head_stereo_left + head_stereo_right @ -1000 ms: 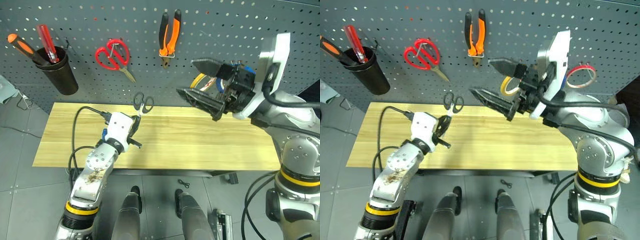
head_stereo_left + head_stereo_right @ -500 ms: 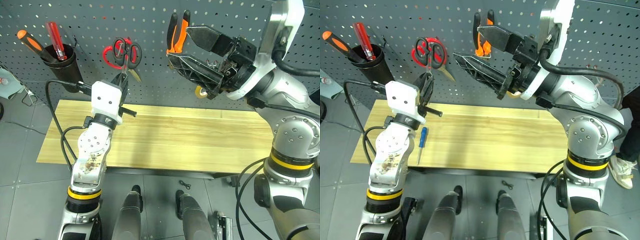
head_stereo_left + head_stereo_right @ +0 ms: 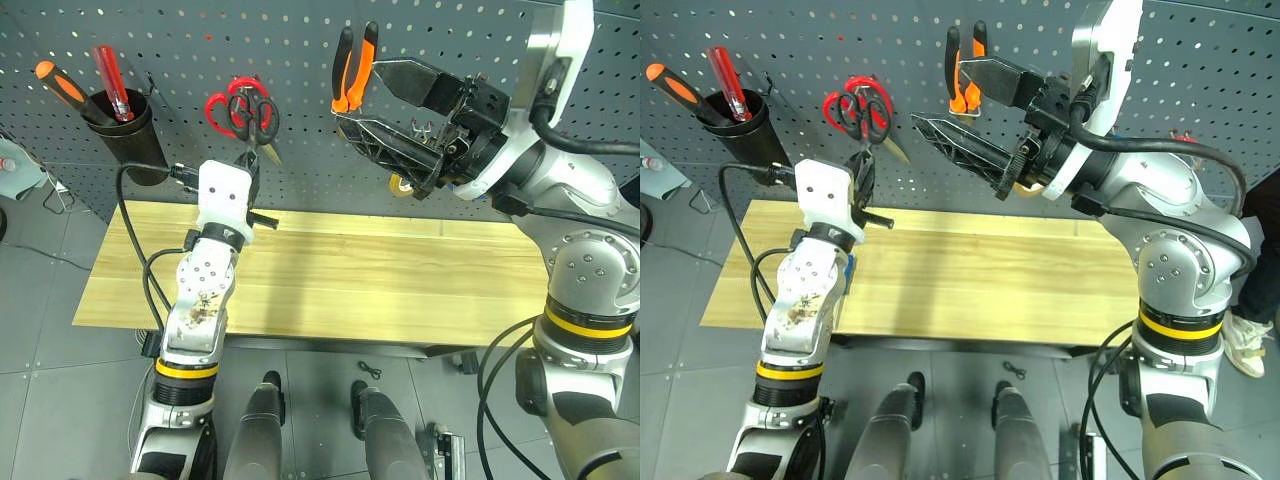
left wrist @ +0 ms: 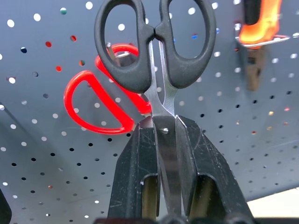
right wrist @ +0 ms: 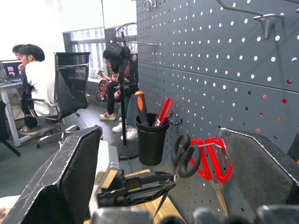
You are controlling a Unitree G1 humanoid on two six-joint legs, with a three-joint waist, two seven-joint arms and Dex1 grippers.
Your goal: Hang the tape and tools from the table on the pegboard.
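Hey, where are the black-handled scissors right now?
The black-handled scissors are clamped by their blades in the left gripper, handles up, held against the pegboard right in front of the hanging red-handled scissors.

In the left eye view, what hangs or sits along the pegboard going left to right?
Black cup holding the orange screwdriver and red screwdriver → red-handled scissors, with the black-handled scissors held up before them by the shut left pincer → orange-and-black pliers → open right pincer.
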